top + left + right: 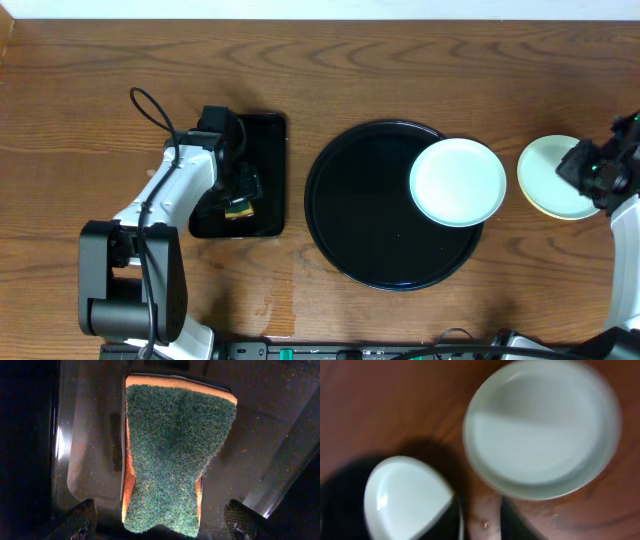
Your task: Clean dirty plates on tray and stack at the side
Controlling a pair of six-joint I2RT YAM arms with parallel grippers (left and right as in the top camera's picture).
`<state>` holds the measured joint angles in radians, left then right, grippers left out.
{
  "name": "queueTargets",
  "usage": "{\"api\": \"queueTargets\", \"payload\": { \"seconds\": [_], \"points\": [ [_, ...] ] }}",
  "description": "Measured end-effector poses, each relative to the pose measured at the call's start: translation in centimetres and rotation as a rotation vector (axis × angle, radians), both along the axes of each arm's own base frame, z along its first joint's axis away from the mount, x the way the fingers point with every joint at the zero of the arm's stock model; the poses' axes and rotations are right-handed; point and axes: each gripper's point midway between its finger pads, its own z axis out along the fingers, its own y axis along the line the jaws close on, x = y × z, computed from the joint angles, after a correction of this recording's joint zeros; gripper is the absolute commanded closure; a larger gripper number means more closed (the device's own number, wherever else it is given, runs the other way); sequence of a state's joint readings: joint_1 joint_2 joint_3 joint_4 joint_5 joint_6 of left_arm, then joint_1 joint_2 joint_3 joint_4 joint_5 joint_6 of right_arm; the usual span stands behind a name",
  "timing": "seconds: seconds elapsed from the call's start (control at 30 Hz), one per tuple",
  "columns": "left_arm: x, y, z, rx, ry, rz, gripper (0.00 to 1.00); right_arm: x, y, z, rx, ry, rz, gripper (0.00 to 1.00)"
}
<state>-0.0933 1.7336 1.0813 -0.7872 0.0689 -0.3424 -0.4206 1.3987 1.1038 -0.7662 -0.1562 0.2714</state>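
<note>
Since one pale mint round plate sat right of centre on the glossy round black tray, cleaning looked unfinished. Further right, mint-on-yellow plate stack lay on wood tabletop, right gripper barely open, empty above. Left gripper, parted, straddled green-orange sponge parked on small black rectangular tray.

Extends the left arm forward and rightward from its base, which sits behind and to the left of the gripper. Points the left gripper downward, with its fingers spread wide, one at either bottom corner of the wrist view, touching nothing. Brings in the right arm at the frame's edge, mostly cut off. Tips the right gripper downward, ahead of and left of its wrist. Shows its fingers only as dark blurs, parted by a narrow gap, clasping nothing.
</note>
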Motion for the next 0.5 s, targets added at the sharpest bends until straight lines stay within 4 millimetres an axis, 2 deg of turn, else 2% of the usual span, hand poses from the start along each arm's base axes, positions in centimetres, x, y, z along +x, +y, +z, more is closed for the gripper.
{"api": "queueTargets", "payload": {
  "seconds": [0.07,0.13,0.33,0.43,0.5],
  "points": [
    [0.0,0.0,0.0,0.000,0.000,0.000,0.17,-0.2,1.1,-1.0,0.041,0.038,0.044,0.53],
    [0.0,0.0,0.0,0.000,0.000,0.000,0.17,-0.2,1.8,-2.5,0.068,0.075,0.082,0.48],
    [0.0,0.0,0.0,0.000,0.000,0.000,0.17,0.2,3.4,-8.3,0.138,0.164,0.155,0.50],
    [0.0,0.0,0.0,0.000,0.000,0.000,0.17,0.4,4.0,-10.2,0.181,0.183,0.180,0.58],
    [0.0,0.0,0.0,0.000,0.000,0.000,0.17,0.6,4.3,-10.9,0.194,0.187,0.199,0.77]
  ]
}}
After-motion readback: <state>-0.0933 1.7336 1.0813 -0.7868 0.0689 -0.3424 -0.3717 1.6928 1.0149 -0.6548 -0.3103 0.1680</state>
